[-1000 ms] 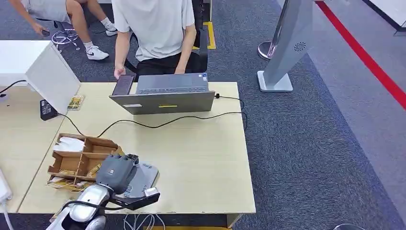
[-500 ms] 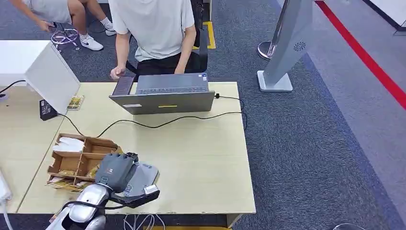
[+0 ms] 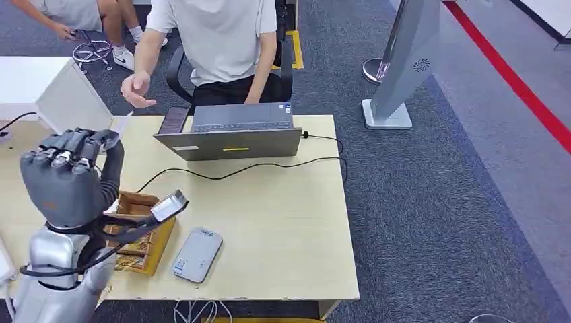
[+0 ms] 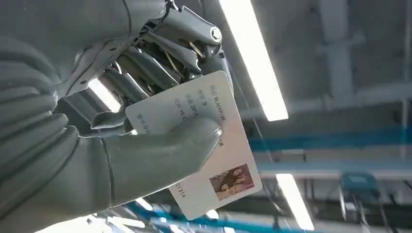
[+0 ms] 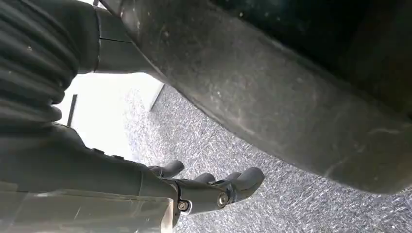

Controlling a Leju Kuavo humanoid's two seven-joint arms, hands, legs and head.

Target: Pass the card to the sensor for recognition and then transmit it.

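The left hand (image 3: 65,178) is raised above the left part of the bench (image 3: 283,229), its back toward the head camera and its fingers (image 3: 67,145) pointing upward. In the left wrist view the left hand (image 4: 121,126) pinches the card (image 4: 204,145) between the thick thumb and the darker fingers (image 4: 160,63). The card is white, with printed text and a small photograph near its free end. The thumb presses on its printed face and the fingers lie behind it. In that view the card stands against ceiling lights.

The sensor (image 3: 196,255), a flat grey device with rounded corners, lies on the bench near the front edge. It sits just beside a brown cardboard divider box (image 3: 145,232), which the left arm partly covers. The card is held well above the sensor, not touching it.

An open laptop (image 3: 232,134) rests at the far edge of the bench, with a black cable (image 3: 236,169) running across the surface in front of it. A person (image 3: 215,40) sits behind the laptop with one hand (image 3: 137,91) raised, palm open, toward the robot's side.

In the right wrist view the right hand (image 5: 194,187) hangs over grey carpet (image 5: 272,194). Its fingers (image 5: 245,178) are loosely curled, slightly apart, and hold nothing.
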